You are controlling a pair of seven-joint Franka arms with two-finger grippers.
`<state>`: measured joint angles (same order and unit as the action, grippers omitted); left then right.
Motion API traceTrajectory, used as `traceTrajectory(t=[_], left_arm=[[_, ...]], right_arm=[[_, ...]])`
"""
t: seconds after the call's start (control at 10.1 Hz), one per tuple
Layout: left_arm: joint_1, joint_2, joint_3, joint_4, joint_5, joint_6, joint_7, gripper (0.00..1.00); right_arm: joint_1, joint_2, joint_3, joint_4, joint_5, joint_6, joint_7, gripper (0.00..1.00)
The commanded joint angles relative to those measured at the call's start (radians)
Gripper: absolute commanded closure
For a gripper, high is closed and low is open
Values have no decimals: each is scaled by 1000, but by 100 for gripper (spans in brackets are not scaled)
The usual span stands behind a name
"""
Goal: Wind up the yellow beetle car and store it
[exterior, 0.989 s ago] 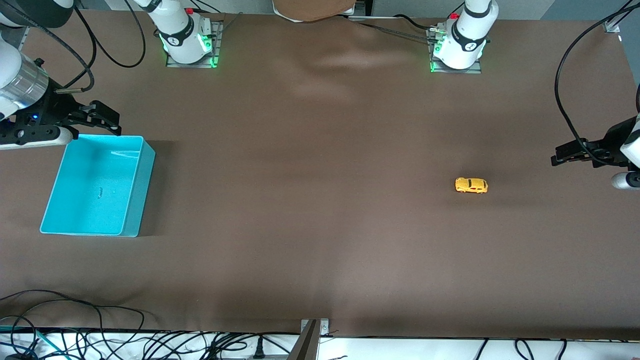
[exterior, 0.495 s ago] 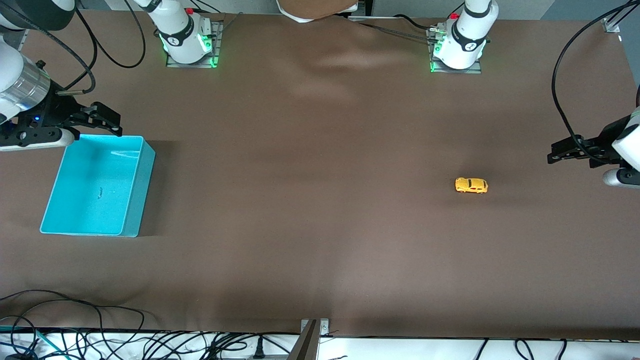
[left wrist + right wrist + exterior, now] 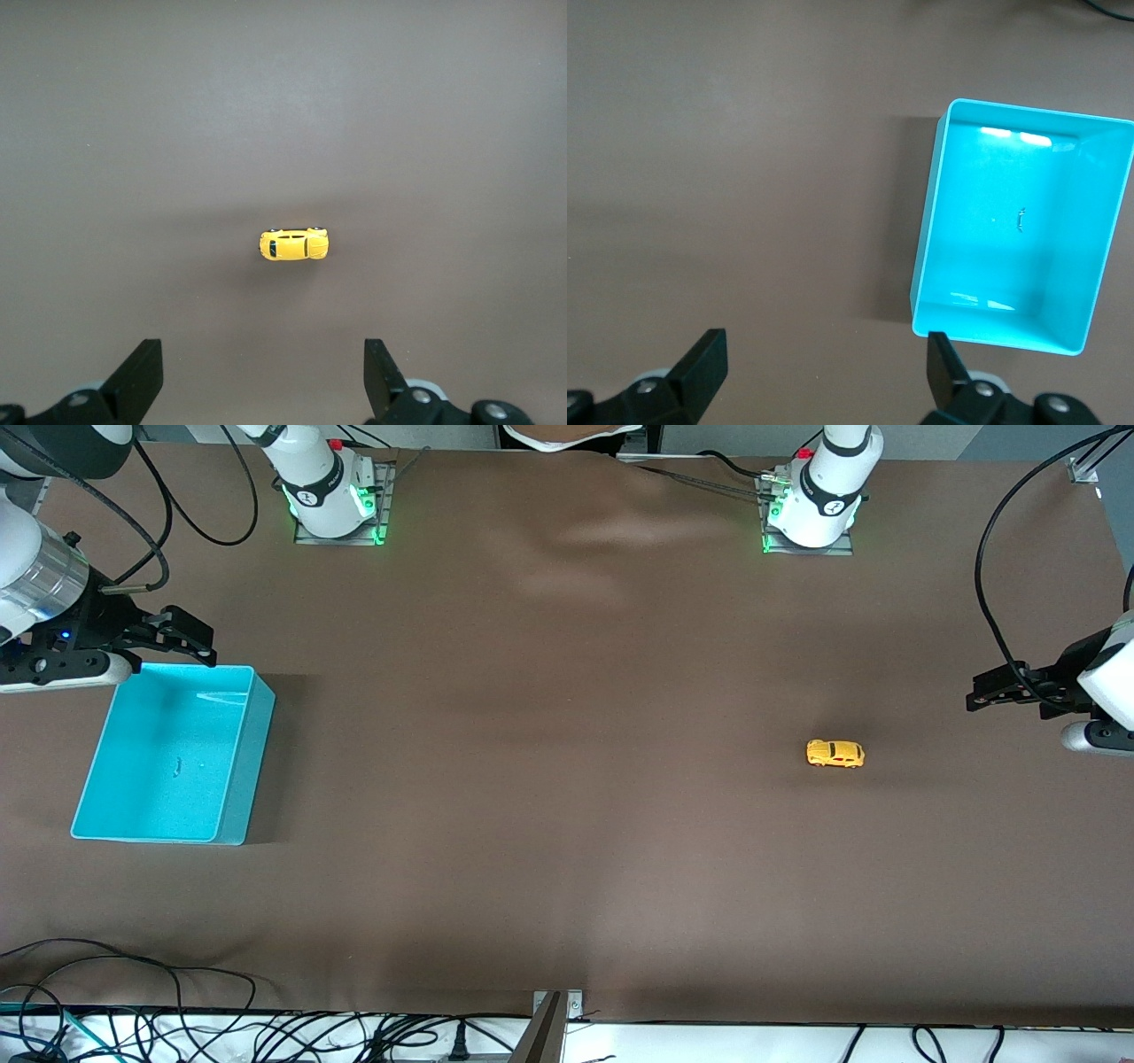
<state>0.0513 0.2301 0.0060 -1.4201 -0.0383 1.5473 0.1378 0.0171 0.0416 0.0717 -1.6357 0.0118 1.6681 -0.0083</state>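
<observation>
The yellow beetle car (image 3: pixel 834 754) (image 3: pixel 293 244) stands on its wheels on the brown table toward the left arm's end. My left gripper (image 3: pixel 977 693) (image 3: pixel 263 376) hangs open and empty in the air past the car, at the left arm's end of the table, apart from it. A turquoise bin (image 3: pixel 175 753) (image 3: pixel 1021 226) sits empty at the right arm's end. My right gripper (image 3: pixel 199 640) (image 3: pixel 824 367) is open and empty, hovering by the bin's rim on the side toward the robots' bases.
The two arm bases (image 3: pixel 332 491) (image 3: pixel 811 500) stand along the table's edge farthest from the front camera. Loose cables (image 3: pixel 177 1027) lie along the nearest edge. A metal bracket (image 3: pixel 554 1019) sticks up at the middle of that edge.
The left gripper has drifted a little toward the bases and slightly inward over the table. The right gripper, the car and the bin have stayed in place.
</observation>
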Motion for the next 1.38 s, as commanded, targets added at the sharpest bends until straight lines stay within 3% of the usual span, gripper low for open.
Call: traceTrajectory(t=[0.0,1.29], left_arm=[[2,-28,-6,-31,18,8,20,0],[13,-23,-6,-26,18,8,23,0]], right_arm=[[-2,-6,0,4,-10,-13,-2,0],[-2,11,0,2,-10,1,-2,0]])
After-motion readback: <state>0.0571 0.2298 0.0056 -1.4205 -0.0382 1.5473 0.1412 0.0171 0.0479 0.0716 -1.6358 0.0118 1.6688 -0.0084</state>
